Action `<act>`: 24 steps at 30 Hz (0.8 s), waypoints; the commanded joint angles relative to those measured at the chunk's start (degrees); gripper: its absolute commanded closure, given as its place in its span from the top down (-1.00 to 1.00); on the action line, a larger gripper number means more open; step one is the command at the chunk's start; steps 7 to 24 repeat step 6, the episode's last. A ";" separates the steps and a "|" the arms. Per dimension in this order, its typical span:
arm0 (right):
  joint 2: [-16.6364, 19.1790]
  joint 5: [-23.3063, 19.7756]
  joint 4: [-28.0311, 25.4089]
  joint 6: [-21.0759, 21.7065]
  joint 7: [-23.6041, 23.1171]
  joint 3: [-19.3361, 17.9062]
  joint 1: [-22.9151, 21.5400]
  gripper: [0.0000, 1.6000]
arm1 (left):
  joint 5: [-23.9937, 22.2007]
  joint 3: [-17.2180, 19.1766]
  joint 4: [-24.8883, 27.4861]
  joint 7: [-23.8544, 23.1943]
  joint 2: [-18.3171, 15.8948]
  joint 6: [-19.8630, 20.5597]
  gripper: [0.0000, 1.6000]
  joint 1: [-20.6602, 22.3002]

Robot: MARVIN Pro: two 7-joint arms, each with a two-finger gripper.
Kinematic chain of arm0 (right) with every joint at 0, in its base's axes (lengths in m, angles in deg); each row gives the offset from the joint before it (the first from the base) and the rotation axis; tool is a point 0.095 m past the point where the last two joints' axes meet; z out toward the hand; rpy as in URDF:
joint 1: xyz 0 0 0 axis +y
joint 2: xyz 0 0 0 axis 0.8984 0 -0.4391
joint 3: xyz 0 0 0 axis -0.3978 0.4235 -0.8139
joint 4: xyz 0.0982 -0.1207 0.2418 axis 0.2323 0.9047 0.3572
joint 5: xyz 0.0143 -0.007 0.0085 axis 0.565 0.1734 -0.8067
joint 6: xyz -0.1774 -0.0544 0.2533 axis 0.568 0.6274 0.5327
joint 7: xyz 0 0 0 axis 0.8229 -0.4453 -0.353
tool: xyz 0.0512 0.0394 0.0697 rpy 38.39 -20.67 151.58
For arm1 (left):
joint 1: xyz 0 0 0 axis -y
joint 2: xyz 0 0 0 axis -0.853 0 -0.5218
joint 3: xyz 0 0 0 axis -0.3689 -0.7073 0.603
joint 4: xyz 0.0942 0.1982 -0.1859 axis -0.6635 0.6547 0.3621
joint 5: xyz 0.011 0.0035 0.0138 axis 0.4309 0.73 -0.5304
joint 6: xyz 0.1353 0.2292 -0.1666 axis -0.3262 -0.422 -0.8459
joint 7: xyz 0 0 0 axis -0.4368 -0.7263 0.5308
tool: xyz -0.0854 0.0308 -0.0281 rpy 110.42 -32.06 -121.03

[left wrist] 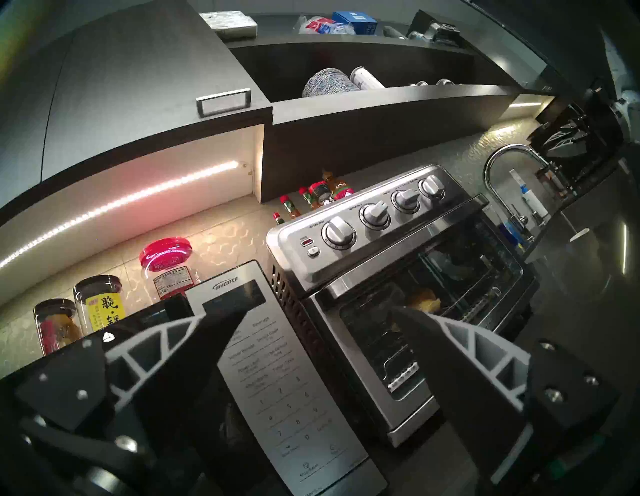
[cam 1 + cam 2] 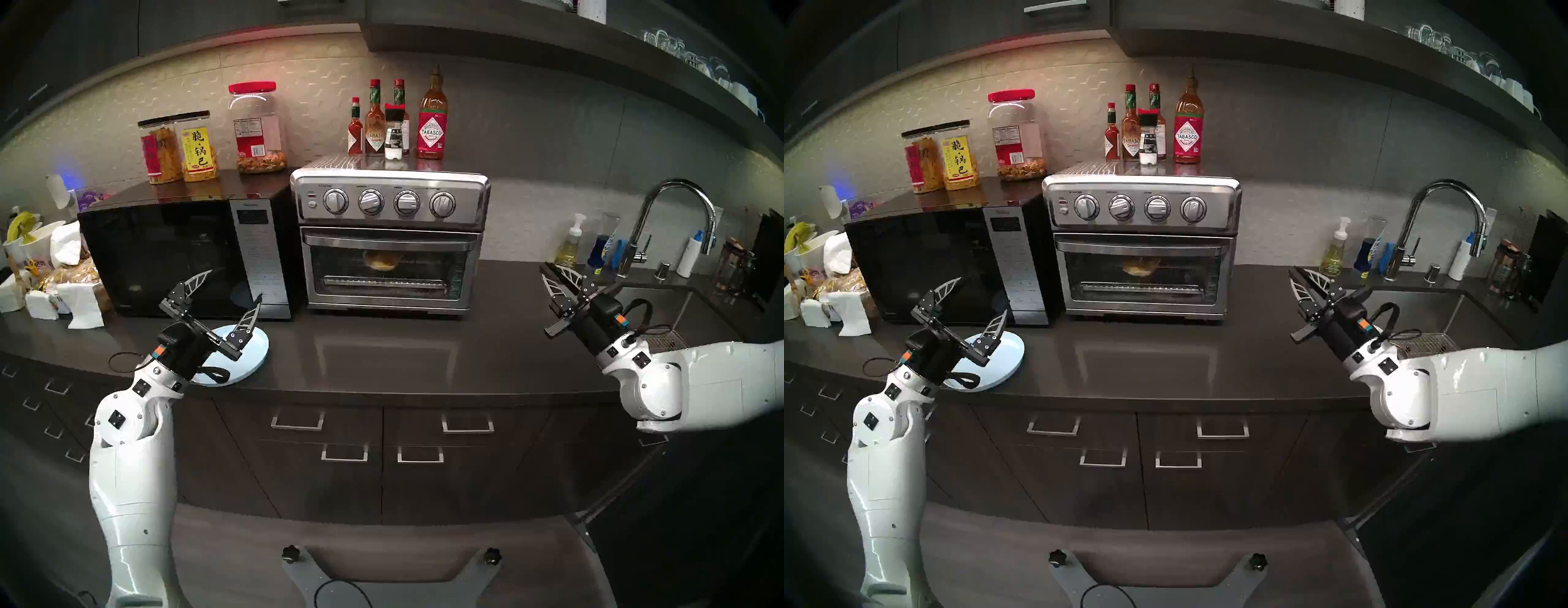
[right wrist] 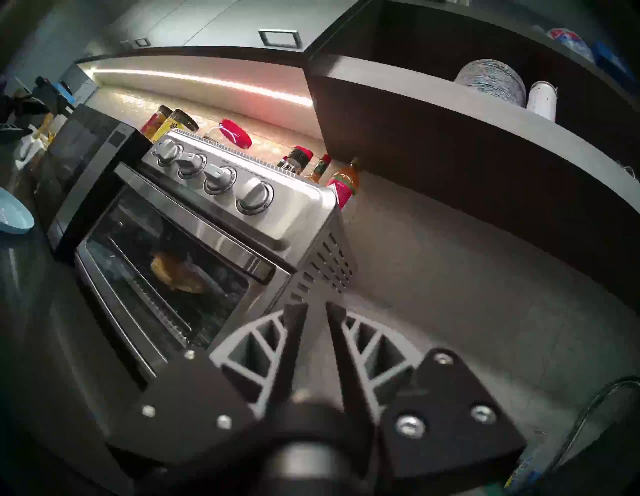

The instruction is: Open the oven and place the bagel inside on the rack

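Behind the shut oven (image 2: 389,242) door, the bagel (image 2: 380,260) is seen on the rack (image 2: 384,267); left gripper (image 2: 231,288) is spread wide, right gripper (image 3: 316,304) barely parted, nothing held.

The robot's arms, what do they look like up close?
Both arms are glossy white shells with small black square patches. Each ends in a black wrist block with an orange-and-teal tag and a looping black cable. The left gripper and right gripper have curved fingers like fins: black faces backed by pale grey ribs.

left gripper (image 2: 231,293) jaws wide, empty | right gripper (image 2: 544,271) jaws narrowly apart, empty
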 commanded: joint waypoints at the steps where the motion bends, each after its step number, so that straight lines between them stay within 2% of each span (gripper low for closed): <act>1: -0.48 0.51 0.13 -0.26 1.40 -1.28 0.00 -0.06 | -0.41 -0.07 1.10 -0.13 -0.08 0.07 1.00 0.30; 24: -0.48 0.71 0.19 -0.27 1.58 -1.44 0.17 -0.06 | -0.41 -0.06 1.10 -0.14 -0.07 0.08 1.00 0.30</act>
